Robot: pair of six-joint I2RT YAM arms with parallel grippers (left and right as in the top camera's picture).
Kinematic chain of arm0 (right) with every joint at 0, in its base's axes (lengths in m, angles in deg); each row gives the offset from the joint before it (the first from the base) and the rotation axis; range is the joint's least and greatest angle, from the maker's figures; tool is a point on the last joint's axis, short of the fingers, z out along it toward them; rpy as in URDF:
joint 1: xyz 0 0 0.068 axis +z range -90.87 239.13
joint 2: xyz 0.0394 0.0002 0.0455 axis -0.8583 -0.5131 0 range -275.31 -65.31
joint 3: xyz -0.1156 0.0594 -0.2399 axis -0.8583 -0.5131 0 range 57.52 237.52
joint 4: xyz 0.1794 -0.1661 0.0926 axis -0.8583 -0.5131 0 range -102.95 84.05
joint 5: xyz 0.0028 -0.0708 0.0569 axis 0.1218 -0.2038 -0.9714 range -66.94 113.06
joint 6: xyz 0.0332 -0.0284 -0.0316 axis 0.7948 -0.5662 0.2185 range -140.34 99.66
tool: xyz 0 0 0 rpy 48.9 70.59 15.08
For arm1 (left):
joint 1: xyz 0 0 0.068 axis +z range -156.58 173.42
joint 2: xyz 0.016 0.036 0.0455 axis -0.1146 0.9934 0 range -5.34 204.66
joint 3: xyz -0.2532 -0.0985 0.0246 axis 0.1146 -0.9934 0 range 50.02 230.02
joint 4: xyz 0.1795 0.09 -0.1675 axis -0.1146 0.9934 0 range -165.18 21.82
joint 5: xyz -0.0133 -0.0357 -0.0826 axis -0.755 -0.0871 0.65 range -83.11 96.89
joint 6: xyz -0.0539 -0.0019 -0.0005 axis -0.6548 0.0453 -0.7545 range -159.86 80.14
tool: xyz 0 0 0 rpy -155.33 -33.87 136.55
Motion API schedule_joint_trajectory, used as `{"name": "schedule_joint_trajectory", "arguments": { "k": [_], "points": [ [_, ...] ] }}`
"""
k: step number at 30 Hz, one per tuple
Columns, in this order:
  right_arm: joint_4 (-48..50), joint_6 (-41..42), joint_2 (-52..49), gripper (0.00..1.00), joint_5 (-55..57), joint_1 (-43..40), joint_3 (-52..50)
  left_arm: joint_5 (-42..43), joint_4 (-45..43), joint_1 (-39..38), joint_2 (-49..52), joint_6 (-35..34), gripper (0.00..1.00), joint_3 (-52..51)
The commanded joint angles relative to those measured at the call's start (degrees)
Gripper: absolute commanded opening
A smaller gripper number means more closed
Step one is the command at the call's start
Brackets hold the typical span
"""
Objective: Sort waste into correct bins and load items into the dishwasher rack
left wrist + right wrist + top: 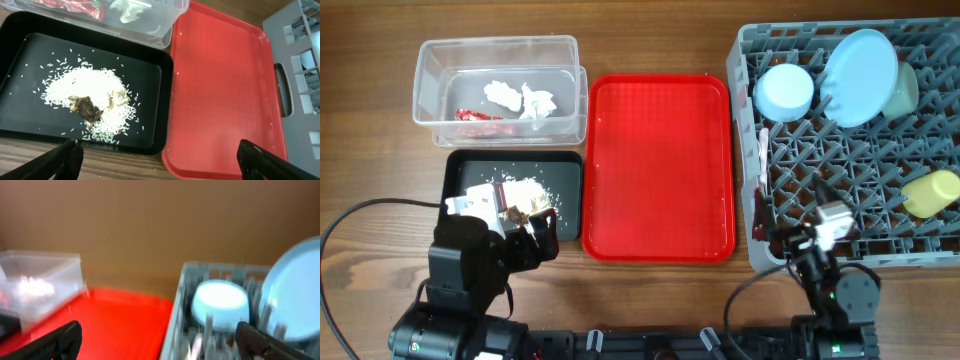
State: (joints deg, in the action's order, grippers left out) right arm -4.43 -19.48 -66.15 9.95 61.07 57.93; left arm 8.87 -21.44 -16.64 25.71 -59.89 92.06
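The grey dishwasher rack [920,215] at the right holds a pale blue plate [861,76], a pale blue bowl [785,92], a mint green bowl [904,90], a yellow cup [931,192] and white cutlery [762,155] at its left edge. The clear tub [430,75] holds the red wrapper [478,115] and white tissue [525,99]. The black tray [465,170] holds rice and brown scraps [89,107]. My left gripper [160,160] is open and empty at the tray's front edge. My right gripper [159,340] is open and empty near the rack's front left corner.
The flat red serving tray [658,165] lies between the black tray and the rack. Cables loop beside both arms. The right wrist view is blurred; it shows the rack [180,300], the blue bowl [220,300] and the plate [295,290].
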Motion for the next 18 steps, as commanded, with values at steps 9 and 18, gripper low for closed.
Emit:
{"name": "schedule_joint_trajectory", "arguments": {
  "k": [9, 18],
  "points": [
    [-1.2, -8.2, 0.7, 1.0, 7.6, 0.1, -0.1, -0.5, -0.1, 0.2, -0.2, -0.1, 1.0, -0.2],
    [-1.3, -5.0, 0.6, 1.0, 11.6, 0.1, -0.1, -0.6, -0.1, 0.2, -0.2, -0.1, 1.0, -0.2]
  ]
}}
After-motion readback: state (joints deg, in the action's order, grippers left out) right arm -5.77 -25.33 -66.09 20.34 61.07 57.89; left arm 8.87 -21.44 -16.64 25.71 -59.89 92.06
